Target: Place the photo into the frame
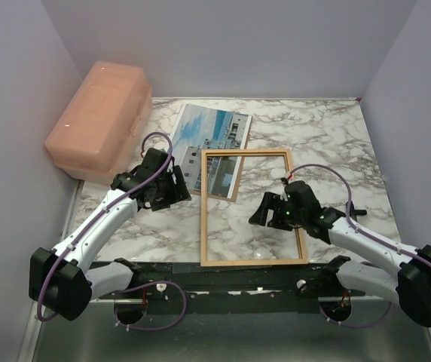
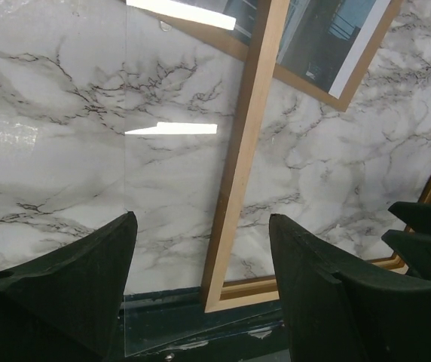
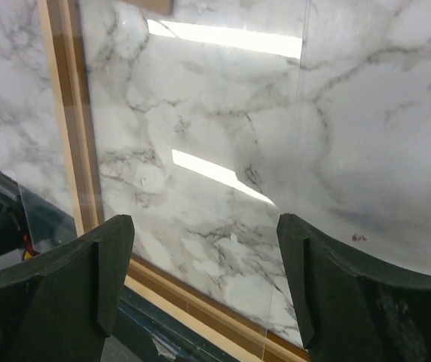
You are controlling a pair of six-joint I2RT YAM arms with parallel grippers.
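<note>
The frame (image 1: pixel 203 219) lies flat on the marble table, an orange-brown wooden rectangle near the front edge. Its top left corner overlaps the photo (image 1: pixel 209 134), a print of a white building against blue sky, which rests on a brown board (image 1: pixel 233 192). My left gripper (image 1: pixel 172 187) hovers open just left of the frame, over the marble, nothing between its fingers. My right gripper (image 1: pixel 265 212) stands open inside the frame's right half, above the marble. A clear pane (image 3: pixel 223 113) lies over the frame.
A pink plastic box (image 1: pixel 99 121) stands at the back left against the wall. Grey walls close in the table on three sides. The clear pane's edge (image 2: pixel 125 226) reaches past the frame's left rail and over the dark front strip (image 1: pixel 223 275).
</note>
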